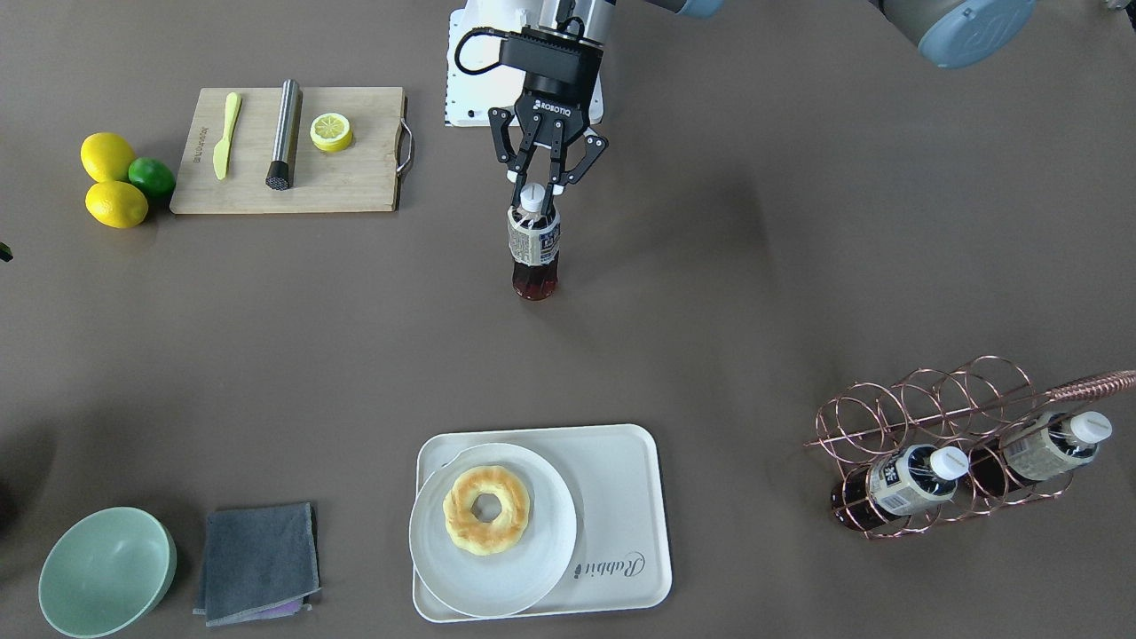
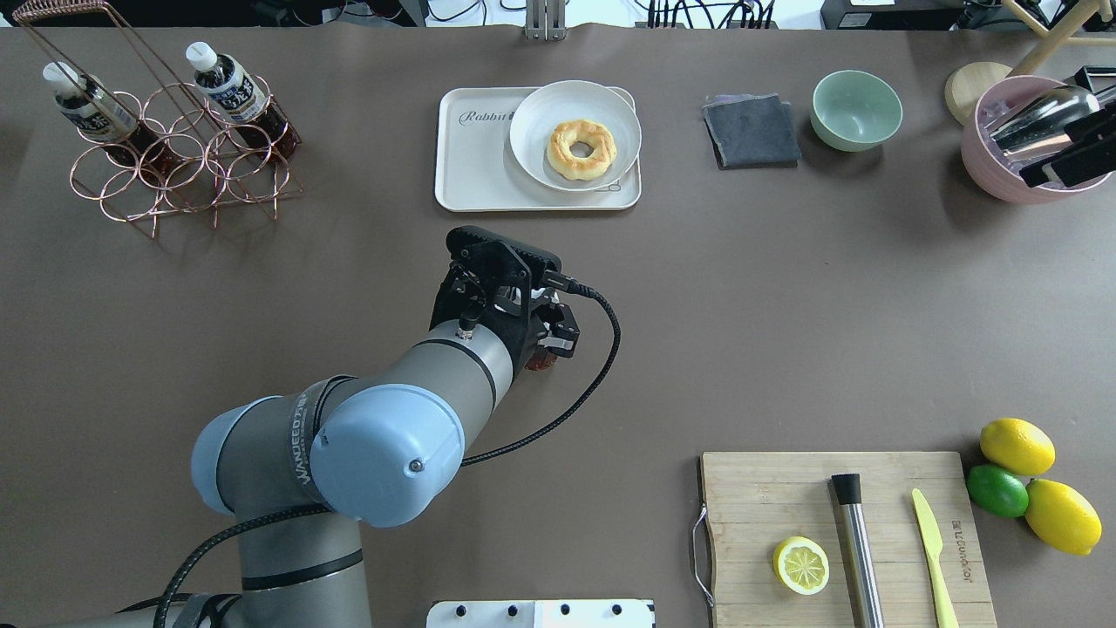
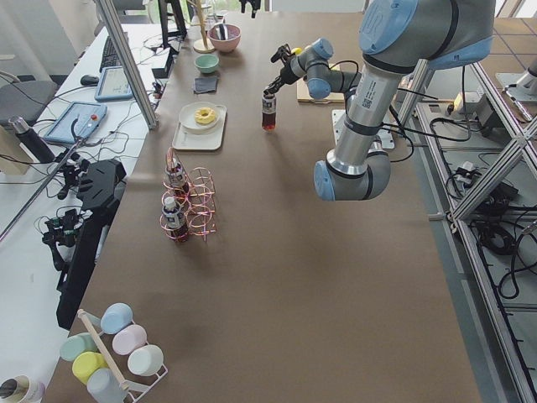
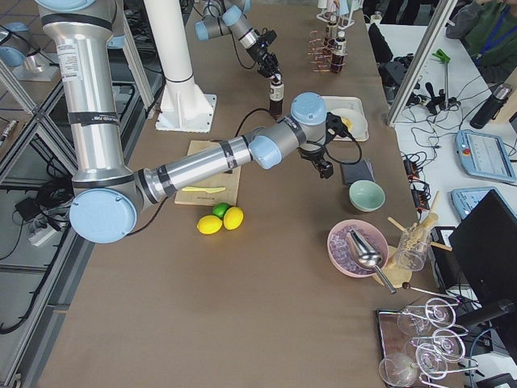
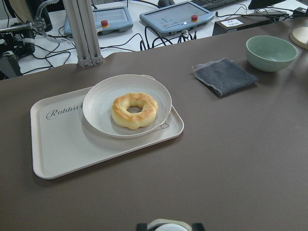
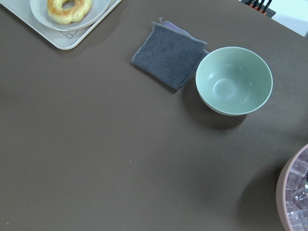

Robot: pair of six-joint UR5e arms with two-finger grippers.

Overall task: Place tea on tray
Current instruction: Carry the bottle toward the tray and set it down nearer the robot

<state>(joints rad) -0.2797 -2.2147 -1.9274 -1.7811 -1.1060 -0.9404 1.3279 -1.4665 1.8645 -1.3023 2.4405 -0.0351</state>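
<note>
The tea, a small bottle of dark liquid with a white cap and beige label, stands upright at mid-table. My left gripper is over it, fingers closed on the cap. Its base touches the table. Its cap shows at the bottom edge of the left wrist view. The cream tray with the "Rabbit" logo lies at the far side, well apart from the bottle. A white plate with a doughnut covers part of it. My right gripper hangs above the table near the tray; it is open.
Two more tea bottles lie in a copper wire rack. A grey cloth and green bowl sit beside the tray. A cutting board with knife, steel rod and lemon half, plus lemons and a lime, lies near the robot. A pink bowl stands far right.
</note>
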